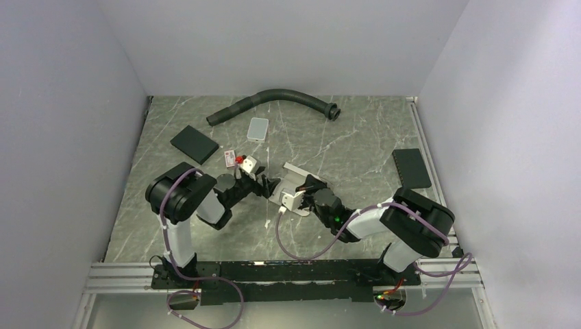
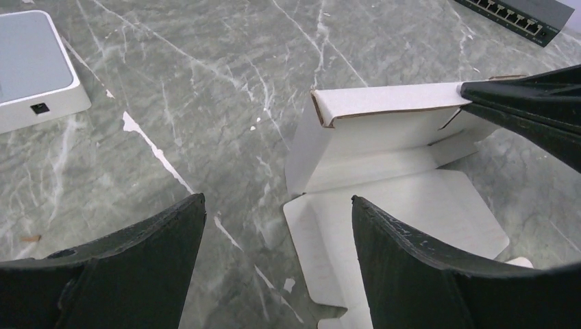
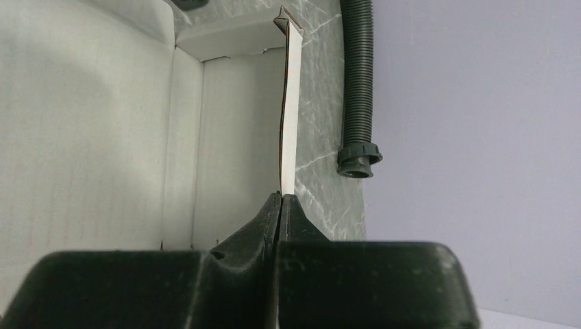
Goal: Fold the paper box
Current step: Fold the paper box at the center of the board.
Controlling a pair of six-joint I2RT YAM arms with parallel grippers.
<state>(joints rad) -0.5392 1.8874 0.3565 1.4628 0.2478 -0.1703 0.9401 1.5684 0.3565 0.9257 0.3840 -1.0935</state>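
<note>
Top view: the paper box (image 1: 296,179) sits half-formed on the marble table (image 1: 356,144).

Left wrist view: the left gripper (image 2: 277,199) gapes wide and empty, just short of the flat flap (image 2: 411,212).

Right wrist view: the right gripper (image 3: 281,197) pinches 1 raised wall (image 3: 290,103).

The next move is probably for the left gripper to lift that flap.

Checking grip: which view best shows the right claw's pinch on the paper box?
Right wrist: right claw shut on the paper box wall, close up. Left wrist shows that wall side-on, claw tip partway along its top edge. Top external: box small, partly behind arms.
</note>
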